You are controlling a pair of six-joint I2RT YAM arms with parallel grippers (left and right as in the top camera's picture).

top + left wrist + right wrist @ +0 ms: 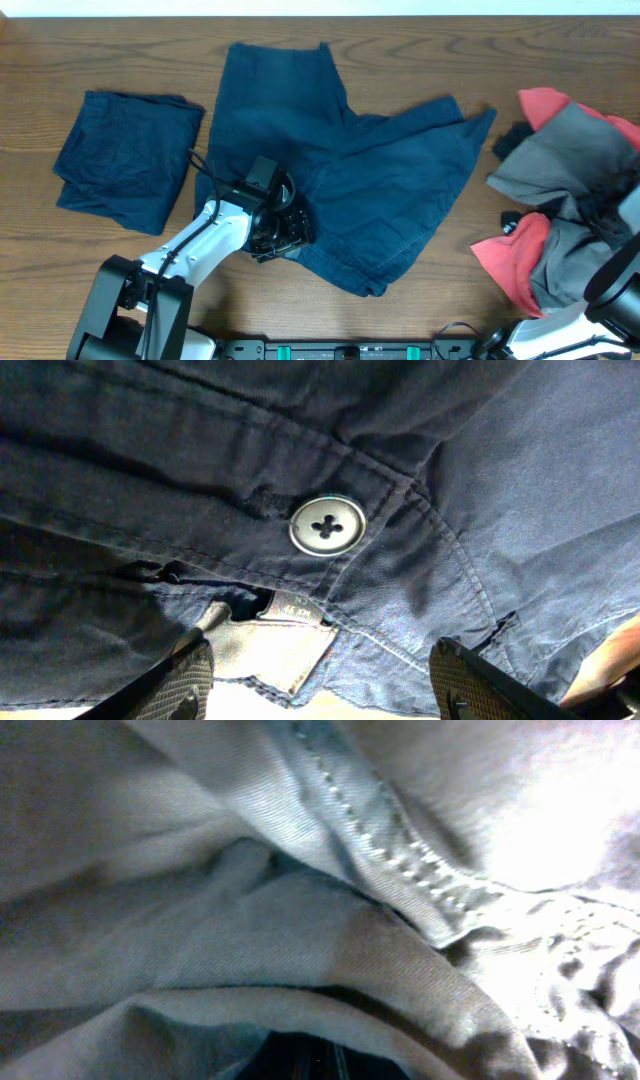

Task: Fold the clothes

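Note:
Dark navy-blue shorts [350,170] lie spread out in the middle of the table. My left gripper [278,232] is at their near waist edge. In the left wrist view its two fingers [320,690] are open on either side of the waistband, just below the small silver button [327,524] and a pale label [275,650]. A pile of grey and coral-red garments [570,200] lies at the right. My right arm [615,280] reaches into that pile. Grey fabric [300,920] fills the right wrist view and hides the fingers.
A folded navy garment [125,160] lies at the left of the wooden table [120,60]. A small black item [515,135] sits at the pile's left edge. The arms' bases stand along the front edge.

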